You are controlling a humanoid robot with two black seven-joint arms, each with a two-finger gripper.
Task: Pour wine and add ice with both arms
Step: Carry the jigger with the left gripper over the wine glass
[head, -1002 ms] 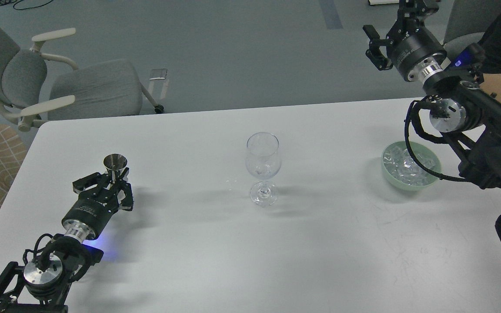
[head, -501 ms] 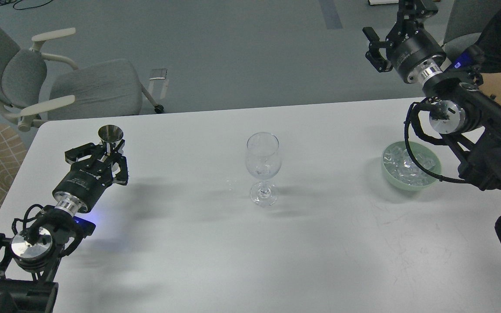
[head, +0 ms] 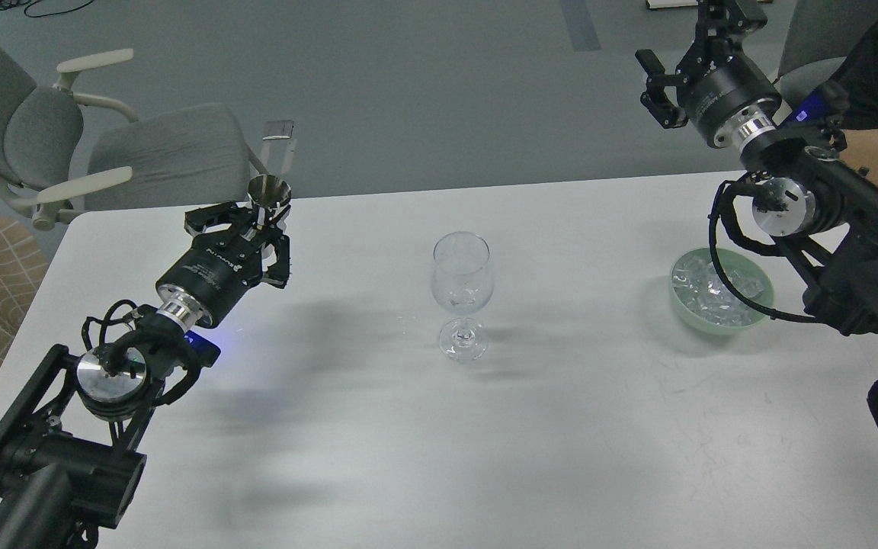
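Since a second ago my left gripper [head: 262, 221] has risen higher over the table [head: 378, 427] and swung up and to the right, carrying the small metal measuring cup [head: 269, 190] with it; the right arm has barely shifted. The cup stands roughly upright with its long axis near vertical and its open mouth facing up, now over the table's far edge, well left of the wine glass [head: 461, 293]. My left jaws are closed narrowly around the cup's lower part. I cannot see any wine inside the cup from here.

The glass stands upright in the middle of the table, stem vertical, with something clear and small glinting in the bottom of its bowl; I cannot tell what it is.

My right gripper [head: 679, 65] hangs high beyond the far right corner of the table, fingers pointing away and to the left, spread apart and holding nothing. The ice [head: 709, 293] lies piled in the pale green bowl [head: 761, 309] on the right side of the table, below the right arm's cable loop.
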